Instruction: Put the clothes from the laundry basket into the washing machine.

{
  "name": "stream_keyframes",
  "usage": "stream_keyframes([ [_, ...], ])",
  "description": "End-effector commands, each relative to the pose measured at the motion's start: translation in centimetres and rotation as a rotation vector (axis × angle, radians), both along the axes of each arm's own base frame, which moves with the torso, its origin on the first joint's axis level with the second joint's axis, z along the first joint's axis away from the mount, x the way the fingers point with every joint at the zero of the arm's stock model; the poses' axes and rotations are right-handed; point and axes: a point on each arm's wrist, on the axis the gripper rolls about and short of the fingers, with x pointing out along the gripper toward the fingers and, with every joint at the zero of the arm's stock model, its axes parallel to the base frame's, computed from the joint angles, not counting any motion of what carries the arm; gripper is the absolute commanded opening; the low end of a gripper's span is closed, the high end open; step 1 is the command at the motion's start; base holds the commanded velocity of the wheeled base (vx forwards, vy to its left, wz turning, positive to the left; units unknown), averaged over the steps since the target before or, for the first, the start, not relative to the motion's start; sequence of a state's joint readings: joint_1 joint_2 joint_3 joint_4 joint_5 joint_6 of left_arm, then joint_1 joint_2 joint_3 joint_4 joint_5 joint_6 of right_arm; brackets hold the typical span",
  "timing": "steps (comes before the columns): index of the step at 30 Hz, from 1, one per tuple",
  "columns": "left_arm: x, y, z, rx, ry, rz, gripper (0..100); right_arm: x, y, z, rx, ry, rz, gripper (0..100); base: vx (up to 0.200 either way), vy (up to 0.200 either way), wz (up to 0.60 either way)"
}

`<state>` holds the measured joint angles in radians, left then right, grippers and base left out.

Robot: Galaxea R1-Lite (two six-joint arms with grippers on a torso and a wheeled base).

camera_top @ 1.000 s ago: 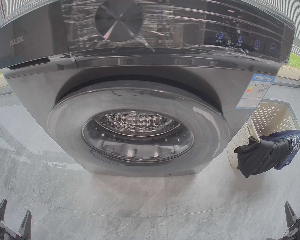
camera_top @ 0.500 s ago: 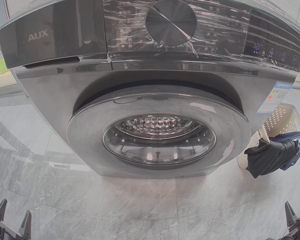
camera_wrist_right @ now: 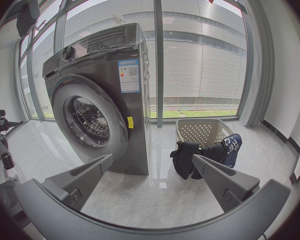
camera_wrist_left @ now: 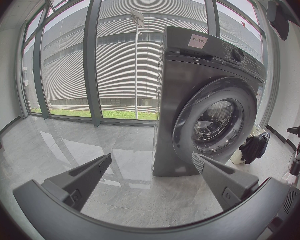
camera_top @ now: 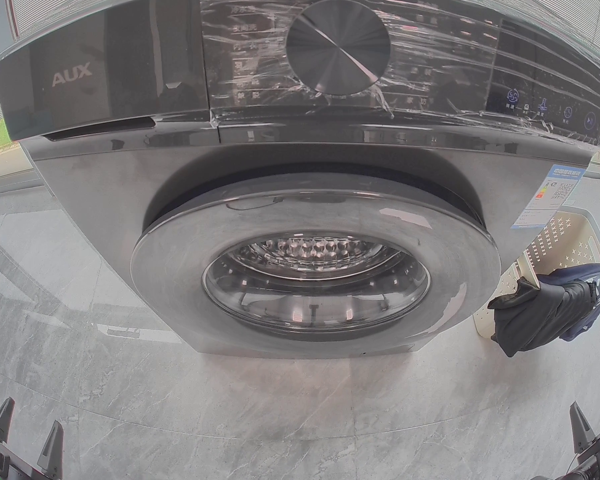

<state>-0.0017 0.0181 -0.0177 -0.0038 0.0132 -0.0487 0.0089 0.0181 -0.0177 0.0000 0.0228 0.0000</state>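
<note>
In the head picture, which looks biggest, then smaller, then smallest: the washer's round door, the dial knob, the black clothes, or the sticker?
Largest: the round door.
Next: the dial knob and the black clothes look nearly alike, so I won't rank those two.
Smallest: the sticker.

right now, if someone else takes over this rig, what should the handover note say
Left gripper: open, empty, held low in front of the washing machine.
Right gripper: open, empty, held low, towards the basket side.
Things: the door is shut. The laundry basket stands on the floor at the machine's right, with a black garment and a blue garment draped over its front rim.
Done: nothing loaded.
Left: open the door, then move both garments into the drum.
</note>
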Motion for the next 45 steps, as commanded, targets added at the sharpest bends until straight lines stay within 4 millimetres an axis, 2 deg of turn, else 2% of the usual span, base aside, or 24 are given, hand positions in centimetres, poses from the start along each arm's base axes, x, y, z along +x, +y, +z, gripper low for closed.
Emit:
stream_keyframes([
  [1, 0.0, 0.0, -0.5, 0.0, 0.005, 0.001, 100, 0.0, 0.0, -0.5, 0.0, 0.0, -0.001, 100, 0.0, 0.0, 0.0],
  [22, 0.0, 0.0, -0.5, 0.0, 0.005, 0.001, 100, 0.0, 0.1, -0.3, -0.029, -0.014, 0.036, 100, 0.0, 0.0, 0.0],
  [23, 0.0, 0.0, -0.5, 0.0, 0.005, 0.001, 100, -0.4, 0.1, 0.9, -0.022, -0.071, 0.038, 100, 0.0, 0.0, 0.0],
  [25, 0.0, 0.0, -0.5, 0.0, 0.005, 0.001, 100, -1.5, 0.1, 4.7, 0.001, -0.215, 0.038, 100, 0.0, 0.0, 0.0],
  [26, 0.0, 0.0, -0.5, 0.001, 0.005, -0.001, 100, -1.8, 0.2, 8.1, 0.015, -0.251, 0.041, 100, 0.0, 0.0, 0.0],
  [27, 0.0, 0.0, -0.5, 0.001, 0.005, 0.001, 100, -1.3, 0.2, 9.4, 0.016, -0.226, 0.046, 100, 0.0, 0.0, 0.0],
  [28, 0.0, 0.0, -0.5, 0.001, 0.005, 0.001, 100, -0.7, 0.2, 9.9, 0.016, -0.194, 0.058, 100, 0.0, 0.0, 0.0],
  [31, 0.0, 0.0, -0.5, 0.001, 0.005, 0.001, 100, 2.4, 0.4, 9.6, 0.04, -0.013, 0.209, 100, 0.0, 0.0, 0.0],
  [32, 0.0, 0.0, -0.5, 0.001, 0.005, 0.001, 100, 2.4, 0.4, 9.6, 0.04, -0.013, 0.209, 100, 0.0, 0.0, 0.0],
  [33, 0.0, 0.0, -0.5, 0.001, 0.005, -0.001, 100, 4.9, 0.8, 9.2, 0.106, 0.128, 0.312, 100, 0.0, 0.0, 0.0],
  [34, 0.0, 0.0, -0.5, 0.001, 0.005, 0.001, 100, 6.1, 1.0, 9.3, 0.146, 0.172, 0.348, 100, 0.0, 0.0, 0.0],
  [39, 0.0, 0.0, -0.5, 0.001, 0.005, 0.001, 100, 11.0, 2.6, 9.3, 0.188, 0.257, 0.453, 100, 0.0, 0.0, 0.0],
  [45, 0.0, 0.0, -0.5, 0.001, 0.005, -0.001, 100, 13.8, 4.7, 9.4, 0.121, 0.274, 0.426, 100, 0.0, 0.0, 0.0],
])
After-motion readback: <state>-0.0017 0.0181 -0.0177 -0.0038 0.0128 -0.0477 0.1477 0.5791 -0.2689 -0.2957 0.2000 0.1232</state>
